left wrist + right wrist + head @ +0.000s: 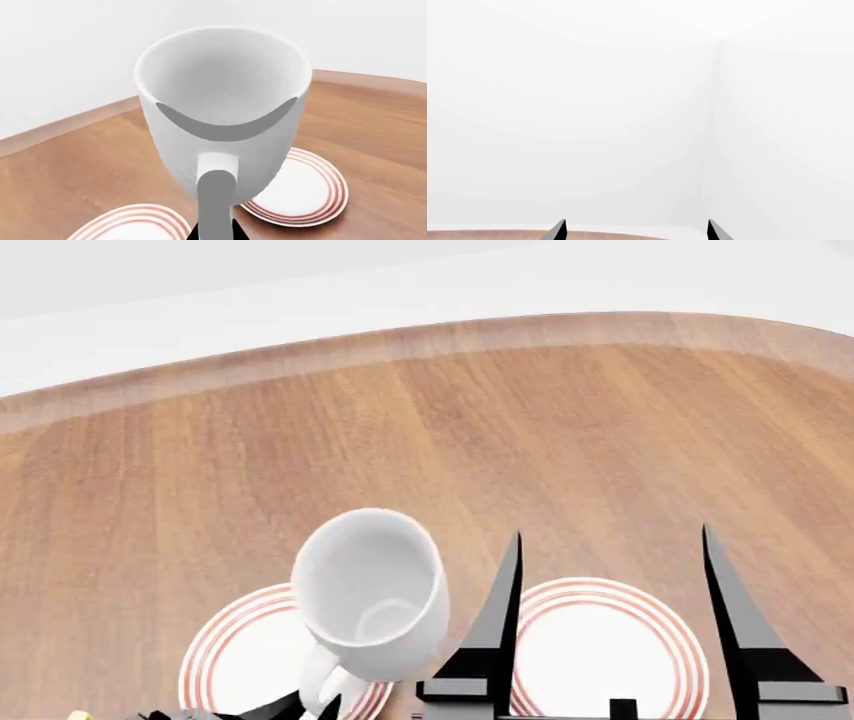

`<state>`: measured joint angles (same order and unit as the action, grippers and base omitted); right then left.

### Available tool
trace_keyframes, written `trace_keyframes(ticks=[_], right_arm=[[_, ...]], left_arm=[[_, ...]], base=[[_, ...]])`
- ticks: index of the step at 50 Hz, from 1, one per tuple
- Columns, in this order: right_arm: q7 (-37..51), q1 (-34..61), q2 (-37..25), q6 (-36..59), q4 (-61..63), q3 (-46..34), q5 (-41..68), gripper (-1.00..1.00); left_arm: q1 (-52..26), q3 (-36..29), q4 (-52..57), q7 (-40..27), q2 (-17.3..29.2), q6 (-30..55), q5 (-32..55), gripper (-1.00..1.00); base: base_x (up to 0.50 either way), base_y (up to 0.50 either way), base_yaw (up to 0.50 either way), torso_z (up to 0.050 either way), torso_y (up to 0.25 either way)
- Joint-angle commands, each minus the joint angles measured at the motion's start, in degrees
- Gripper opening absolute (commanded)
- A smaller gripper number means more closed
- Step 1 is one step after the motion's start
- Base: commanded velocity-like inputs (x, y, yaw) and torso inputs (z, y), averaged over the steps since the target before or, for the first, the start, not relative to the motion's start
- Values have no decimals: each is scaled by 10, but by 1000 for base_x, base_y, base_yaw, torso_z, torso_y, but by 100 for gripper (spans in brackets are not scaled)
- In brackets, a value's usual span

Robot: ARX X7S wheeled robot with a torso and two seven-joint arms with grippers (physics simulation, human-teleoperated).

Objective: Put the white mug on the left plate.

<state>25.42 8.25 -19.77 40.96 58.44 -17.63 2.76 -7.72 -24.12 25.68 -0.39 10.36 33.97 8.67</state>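
Wooden table point(561, 430) filled most of the head view, bare except for two red-ringed plates near the robot. Left plate point(234, 660) and right plate point(614, 650) sat side by side, apart, flat on the wood.

White mug point(371, 590) hung in the air over the left plate, overlapping its right half in the head view, clear of the table. Judging by the left wrist view, left gripper point(215, 227) had it by the loop handle, fingers closed around that handle; grip contact itself sat at the frame edge, so partly inferred. Handle grip makes sense: keeps the body free to be set down on the plate.

Mug mouth pointed up and back toward the robot, tilted rather than upright; long axis leaned toward the robot. Would need levelling before lowering, else it could land on its base edge.

Right gripper point(611, 640) was empty, fingers spread wide, parked over the right plate, out of the way.
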Motion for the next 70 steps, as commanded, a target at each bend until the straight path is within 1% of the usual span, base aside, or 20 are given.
trace_keyframes(ticks=[1,13,15,16,18,19,21,24,27,30,31,32,33,53,70], right_arm=[[4,-1,-2,-4,-1,0,4,100],[7,-1,-5,-5,-2,2,9,100],[6,-3,-4,-12,-3,6,15,100],[7,-3,-5,-12,-4,5,14,100],[7,-4,-5,-16,-6,7,15,100],[7,-3,-4,-14,-6,6,16,100],[8,-2,-4,-14,-5,5,17,100],[9,-2,-4,-12,-4,5,18,100],[10,-2,-5,-14,-5,6,20,100],[10,-4,-6,-18,-7,6,21,100],[11,-4,-6,-18,-7,6,21,100],[11,-4,-6,-19,-7,5,22,100],[11,-3,-6,-17,-6,5,22,100],[17,-11,-10,-34,-21,5,27,100],[19,-6,-12,-31,-21,5,32,100]], left_arm=[[-39,40,-55,-7,-5,-10,17,-100],[-100,63,-127,-14,-9,-13,20,-100],[-106,69,-160,-12,-12,-37,21,-100],[-112,75,-153,-14,-13,-21,28,-100],[-119,80,-170,-15,-14,-26,29,-100],[-124,81,-191,-15,-16,-40,26,-100],[-127,86,-196,-18,-16,-45,27,-100],[-134,88,-267,-15,-20,-96,20,-100],[-145,89,-309,-19,-21,-120,12,-100],[-152,93,-324,-21,-22,-125,14,-100],[-155,96,-295,-25,-19,-94,21,-100],[-156,94,-328,-23,-22,-125,15,-100],[-160,95,-345,-22,-25,-135,15,-100],[-219,109,-470,-28,-29,-185,20,-100],[-231,103,-564,-19,-40,-240,25,-100]], base=[[0,0,0,0,0],[0,0,0,0,1],[0,0,0,0,0],[0,0,0,0,0],[0,0,0,0,0],[0,0,0,0,0],[0,0,0,0,0],[0,0,0,0,0],[0,0,0,0,0],[0,0,0,0,0],[0,0,0,0,0],[0,0,0,0,0],[0,0,0,0,0],[0,0,0,0,1],[0,0,0,0,1]])
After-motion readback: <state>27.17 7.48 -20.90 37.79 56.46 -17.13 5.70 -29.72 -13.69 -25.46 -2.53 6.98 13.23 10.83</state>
